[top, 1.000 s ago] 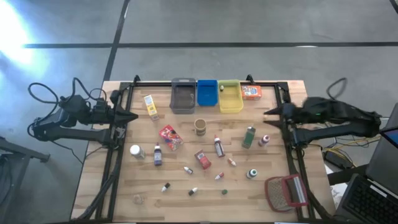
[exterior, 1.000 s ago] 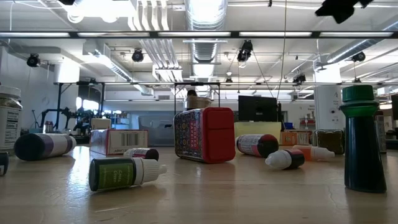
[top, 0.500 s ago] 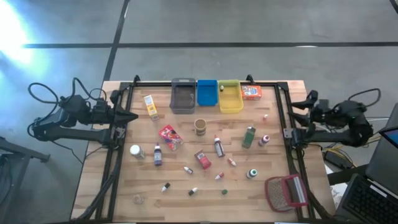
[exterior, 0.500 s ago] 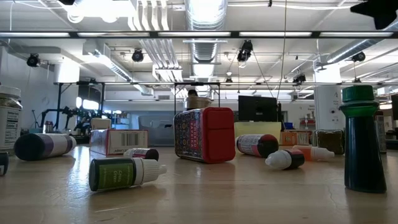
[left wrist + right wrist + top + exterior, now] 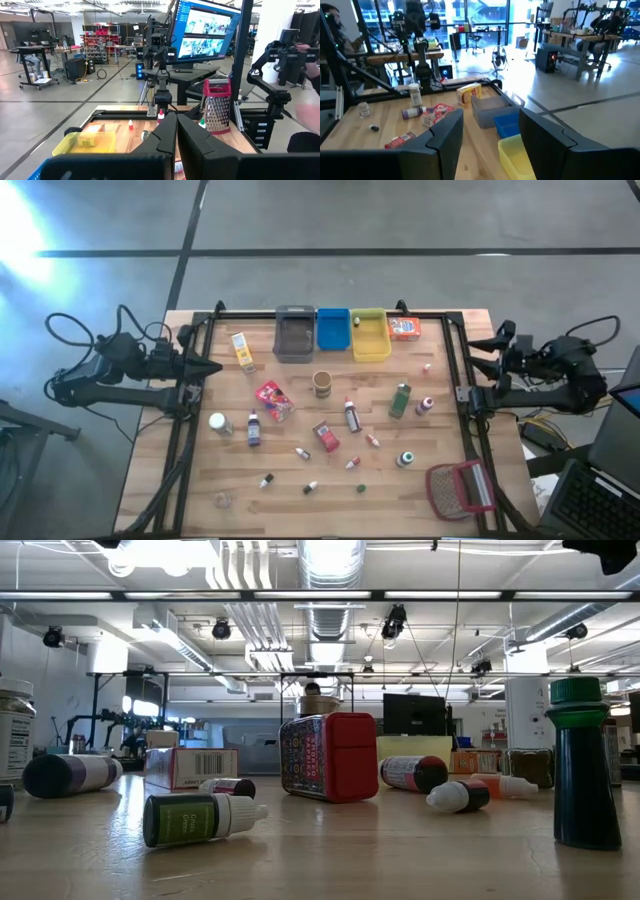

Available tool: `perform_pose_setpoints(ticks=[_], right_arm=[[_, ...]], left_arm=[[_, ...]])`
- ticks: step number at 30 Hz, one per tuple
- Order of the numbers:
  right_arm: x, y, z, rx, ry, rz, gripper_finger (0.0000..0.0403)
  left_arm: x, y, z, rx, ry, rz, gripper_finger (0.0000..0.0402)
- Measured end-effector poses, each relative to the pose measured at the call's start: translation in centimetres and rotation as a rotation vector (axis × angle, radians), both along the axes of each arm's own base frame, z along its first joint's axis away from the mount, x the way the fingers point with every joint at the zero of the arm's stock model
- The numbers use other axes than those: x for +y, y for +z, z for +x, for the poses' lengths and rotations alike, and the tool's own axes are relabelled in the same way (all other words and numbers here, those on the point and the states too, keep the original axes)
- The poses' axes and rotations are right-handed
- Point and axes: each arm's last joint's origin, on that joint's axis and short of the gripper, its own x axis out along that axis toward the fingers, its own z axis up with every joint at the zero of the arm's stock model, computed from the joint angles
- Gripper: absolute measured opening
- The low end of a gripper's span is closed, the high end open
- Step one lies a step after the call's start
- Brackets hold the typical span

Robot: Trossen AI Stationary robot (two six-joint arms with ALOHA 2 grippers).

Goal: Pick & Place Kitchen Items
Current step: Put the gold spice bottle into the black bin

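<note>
The kitchen items lie scattered on the wooden table (image 5: 200,480). Among them are a yellow box (image 5: 241,350), a red packet (image 5: 272,400), a small brown jar (image 5: 322,383), a green bottle (image 5: 400,400), an orange box (image 5: 403,328), a red tin (image 5: 326,436) and several tiny bottles. My left gripper (image 5: 207,368) is shut at the table's left edge, level, and touches nothing; its closed fingers show in the left wrist view (image 5: 176,135). My right gripper (image 5: 485,352) is at the table's right edge. It is open (image 5: 490,125), with nothing between its fingers.
A grey bin (image 5: 294,333), a blue bin (image 5: 333,328) and a yellow bin (image 5: 369,335) stand side by side at the far edge. A red-framed grater (image 5: 460,488) lies at the near right corner. A black frame (image 5: 462,380) runs along the table's sides.
My right gripper has drawn back from over the table's right side toward the right edge, staying level. No item on the table has moved.
</note>
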Motion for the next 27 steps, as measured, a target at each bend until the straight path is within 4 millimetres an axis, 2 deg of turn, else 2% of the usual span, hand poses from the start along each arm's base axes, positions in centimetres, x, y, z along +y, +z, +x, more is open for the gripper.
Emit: perform_pose_setpoints(ticks=[27], right_arm=[[-0.03, -0.14, 0.36, 0.015, -0.015, 0.025, 0.0097]], left_arm=[[0.0, 0.01, -0.01, 0.0, 0.0, 0.0, 0.0019]])
